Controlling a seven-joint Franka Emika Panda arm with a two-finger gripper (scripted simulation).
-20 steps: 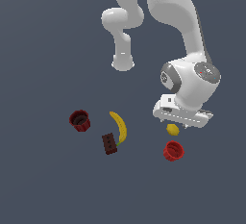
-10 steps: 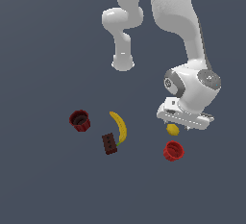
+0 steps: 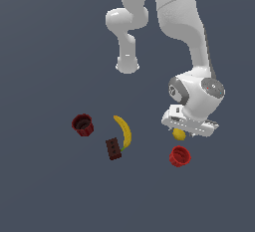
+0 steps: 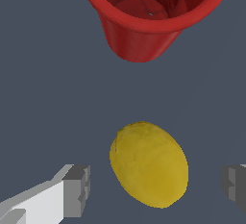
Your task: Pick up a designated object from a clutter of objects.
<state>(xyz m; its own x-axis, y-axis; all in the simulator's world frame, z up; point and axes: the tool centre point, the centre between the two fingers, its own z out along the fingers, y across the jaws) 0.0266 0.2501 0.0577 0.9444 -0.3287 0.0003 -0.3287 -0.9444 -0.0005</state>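
Across the upper right of the exterior view the white arm (image 3: 184, 32) bends down from the top edge, its bulky wrist hanging low over the grey floor (image 3: 45, 52) at the frame's right-centre. Under the wrist sits the gripper (image 4: 153, 187), which in the wrist view is spread wide, one grey fingertip (image 4: 77, 189) on each side of the lemon (image 4: 150, 164) with clear gaps, touching nothing. Next in size, the banana (image 3: 124, 131) curves at lower centre, running from upper left to lower right. The bright red cup (image 3: 179, 156) stands at lower right, just below the lemon and apart from it; the dark red cup (image 3: 82, 125) stands well off at left-centre. The brown block (image 3: 114, 149) lies just beside the banana's lower end. Smallest, the lemon (image 3: 179, 134) peeks out at the wrist's lower edge, resting on the floor; in the wrist view its long axis slants diagonally, one end toward the bright red cup (image 4: 149, 16).
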